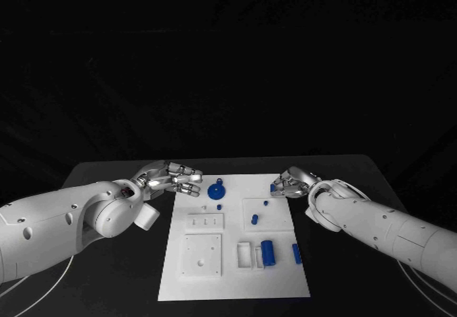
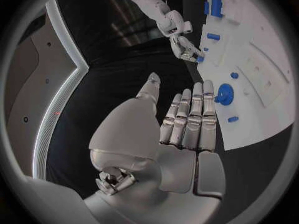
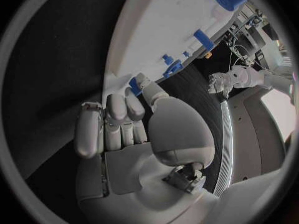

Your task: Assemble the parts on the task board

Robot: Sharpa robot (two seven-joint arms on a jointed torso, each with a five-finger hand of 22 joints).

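Note:
The white task board (image 1: 238, 277) lies in the middle of the black table. On its far part sit a round blue part (image 1: 217, 191), two tiny blue parts (image 1: 219, 207) and a short blue peg (image 1: 255, 218). My left hand (image 1: 174, 178) hovers at the board's far left corner, fingers straight and holding nothing; the round part (image 2: 224, 93) is just beyond its fingertips (image 2: 202, 92). My right hand (image 1: 293, 180) is at the board's far right edge and pinches a small blue part (image 3: 134, 86) between thumb and fingers. That part (image 2: 200, 58) also appears in the left wrist view.
Nearer me on the board stand a thick blue cylinder (image 1: 269, 252) beside a white holder (image 1: 245, 253), and a slim blue bar (image 1: 296, 253). White raised square plates (image 1: 203, 254) occupy the board's left side. Black table surrounds the board.

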